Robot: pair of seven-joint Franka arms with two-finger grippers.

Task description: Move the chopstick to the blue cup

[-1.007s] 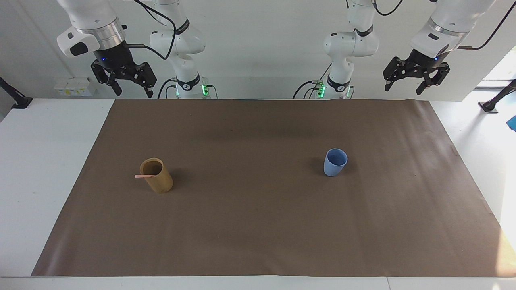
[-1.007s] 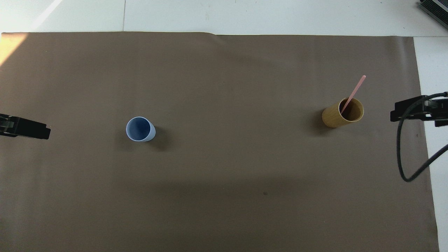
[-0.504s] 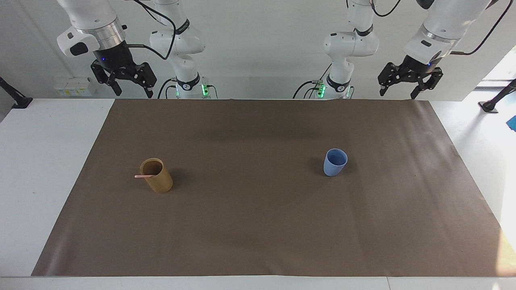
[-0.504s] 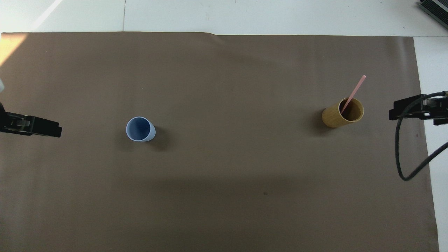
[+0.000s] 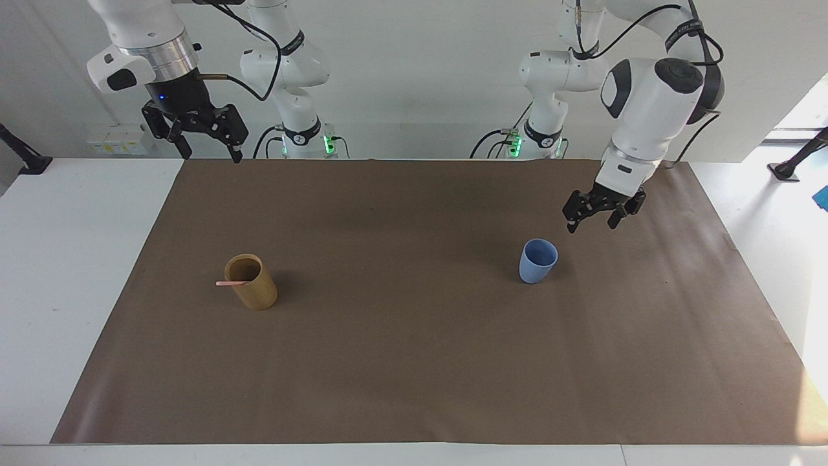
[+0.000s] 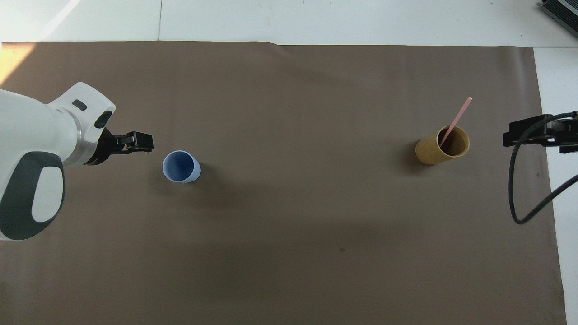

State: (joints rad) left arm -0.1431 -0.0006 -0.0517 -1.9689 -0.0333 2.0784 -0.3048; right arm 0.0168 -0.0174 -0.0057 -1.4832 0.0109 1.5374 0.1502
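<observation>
I have the left gripper point(image 5: 591, 224) in the air just beside the blue cup point(image 5: 537, 260), fingers spread and empty. I judge this step is steadying that cup, so I'd come down around its wall gently, without tipping it. The chopstick point(image 6: 455, 120) leans in the bamboo holder point(image 5: 251, 282) toward the right arm's end of the worktop point(image 5: 414, 362). The right gripper point(image 5: 204, 136) waits open and empty above the worktop's right-hand end.
</observation>
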